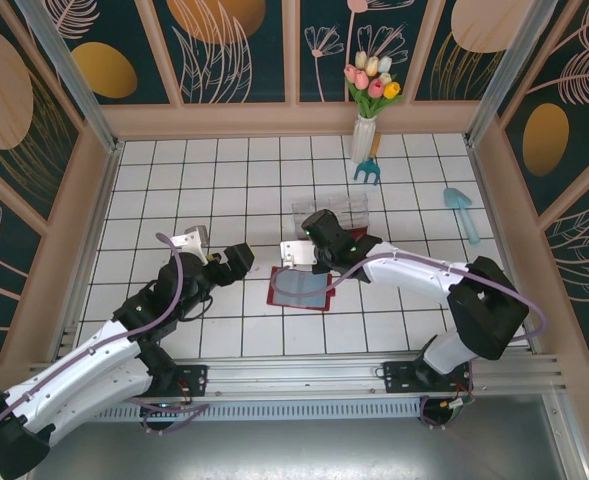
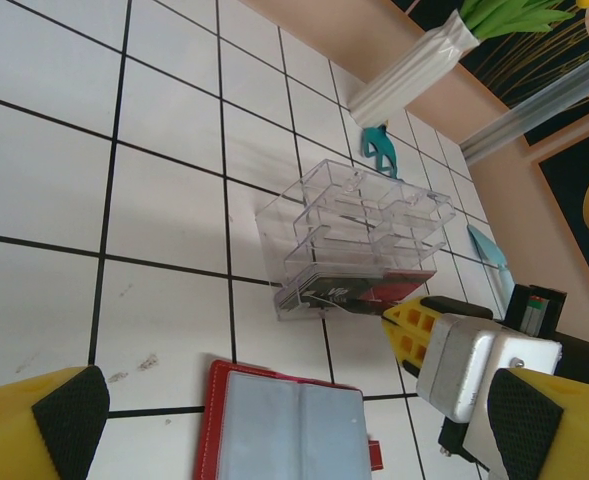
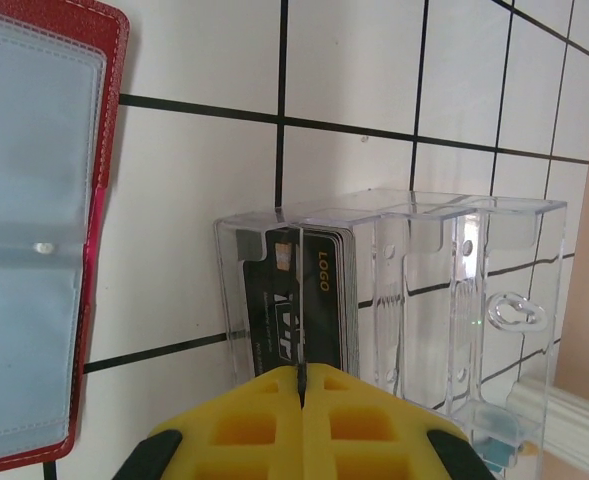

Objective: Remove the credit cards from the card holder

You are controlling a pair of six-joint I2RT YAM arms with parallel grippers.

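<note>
The dark red folding card holder [image 1: 299,288] lies open flat on the white tiled bench [image 1: 174,180], its grey sleeves showing. Just beyond the holder stands a clear plastic compartment box [image 1: 331,213] holding dark cards [image 3: 294,300]. Past the holder's far edge, the right claw [image 3: 301,385] is pinched on a thin dark card [image 3: 301,370]. Left of the holder, the left claw [image 1: 237,259] hangs spread wide and empty.

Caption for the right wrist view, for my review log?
Right gripper, fingers together, at the clear compartment box holding dark cards; the red-edged card holder lies open to the left.
</note>
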